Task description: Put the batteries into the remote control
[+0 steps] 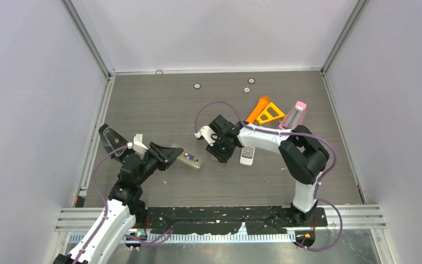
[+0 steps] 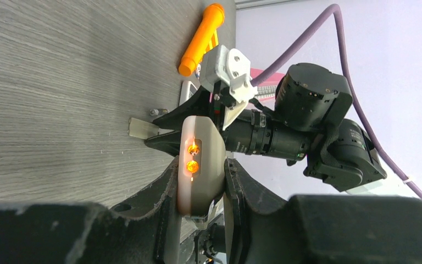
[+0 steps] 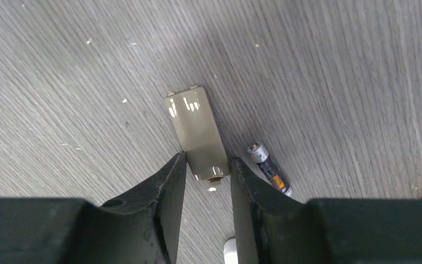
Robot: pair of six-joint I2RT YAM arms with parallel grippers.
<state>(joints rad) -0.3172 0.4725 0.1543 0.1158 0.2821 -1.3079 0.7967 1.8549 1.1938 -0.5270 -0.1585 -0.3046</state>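
Right wrist view: dark battery point(image 3: 269, 168) lying flat on table point(image 3: 60, 82), just beside right gripper point(image 3: 207, 159). Between that gripper's fingers: tan battery cover point(image 3: 192, 121), resting on the table. Left wrist view: remote point(image 2: 198, 143) clenched in left gripper point(image 2: 200, 165). Farther off: orange toy point(image 2: 200, 38), small white remote point(image 1: 247, 155).

Flat on grey wood-grain table point(image 3: 60, 82): beige plastic battery cover point(image 3: 196, 129); just right of it, apart, dark silver-ended cylindrical battery point(image 3: 269, 169).

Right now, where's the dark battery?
Right wrist view: the dark battery lies on the table just right of the beige cover the right gripper straddles.
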